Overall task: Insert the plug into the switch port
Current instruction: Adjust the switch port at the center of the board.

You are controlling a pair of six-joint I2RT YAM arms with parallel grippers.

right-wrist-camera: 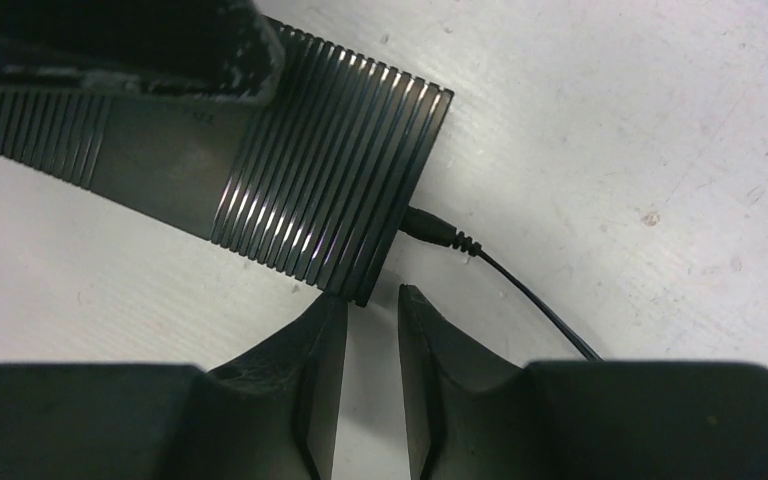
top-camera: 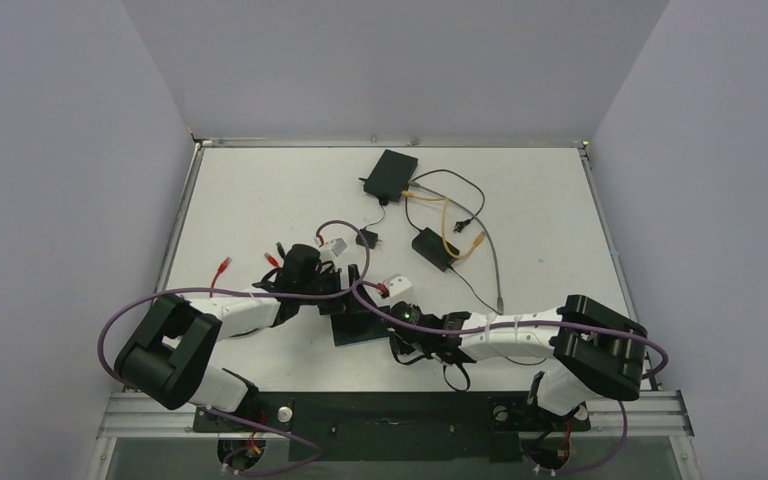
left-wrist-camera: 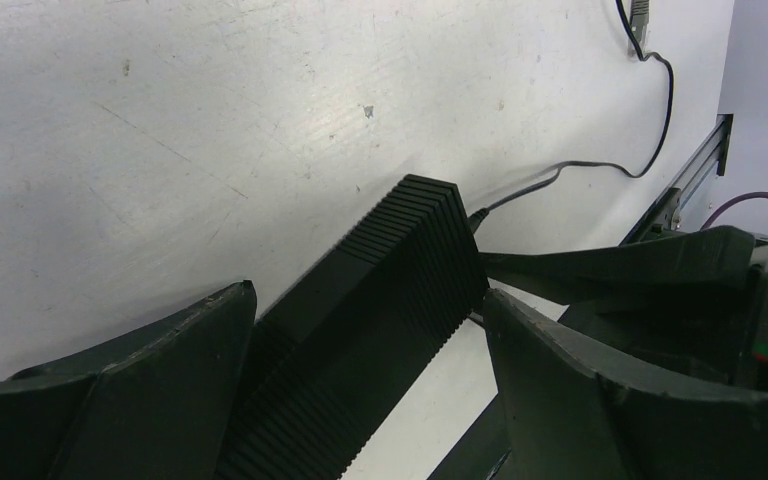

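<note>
The switch (top-camera: pixel 355 328) is a black ribbed box lying near the table's front middle. My left gripper (top-camera: pixel 352 292) straddles it with wide jaws, and both fingers press its sides (left-wrist-camera: pixel 380 290). One left fingertip (right-wrist-camera: pixel 160 50) also shows on the switch (right-wrist-camera: pixel 310 170) in the right wrist view. The plug (right-wrist-camera: pixel 432 228), a small black barrel on a thin black cable (right-wrist-camera: pixel 540 310), sits in the port at the switch's end. My right gripper (right-wrist-camera: pixel 372 300) hovers just short of that end corner, its jaws a narrow gap apart with nothing between them.
Farther back lie a second black box (top-camera: pixel 390 175), a black power adapter (top-camera: pixel 430 248), a yellow cable (top-camera: pixel 450 225) and a grey cable (top-camera: pixel 495 270). A red connector (top-camera: pixel 223 265) lies near the arms.
</note>
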